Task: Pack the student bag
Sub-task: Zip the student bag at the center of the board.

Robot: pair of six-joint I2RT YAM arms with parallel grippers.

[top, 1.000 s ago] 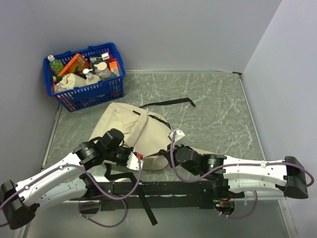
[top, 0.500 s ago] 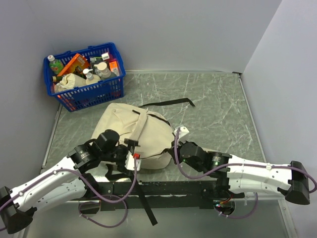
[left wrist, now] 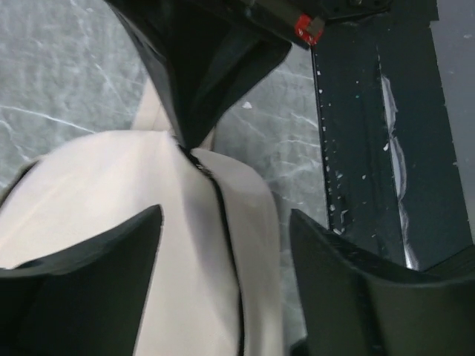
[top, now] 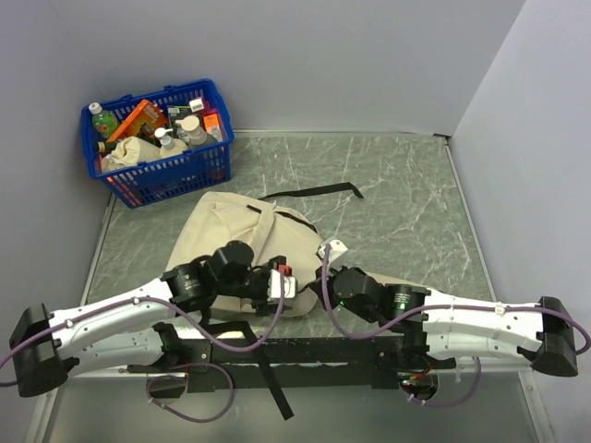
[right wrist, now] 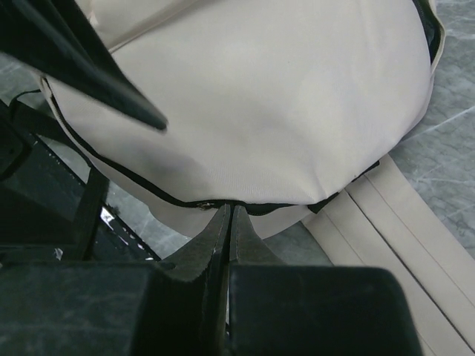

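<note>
From above, the student bag (top: 231,226) lay on the table (top: 406,194) just ahead of the arm bases, apart from the blue basket (top: 171,171). The left wrist view showed the left gripper (left wrist: 223,245) spread wide over the bag's zip seam, holding nothing, probably lined up to grasp it. The right wrist view showed the right gripper (right wrist: 228,222) pinched tight on the bag's edge, apparently anchoring it.

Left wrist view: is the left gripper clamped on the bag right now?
No, the left gripper stands open, its fingers spread wide above the student bag, pinching nothing.
</note>
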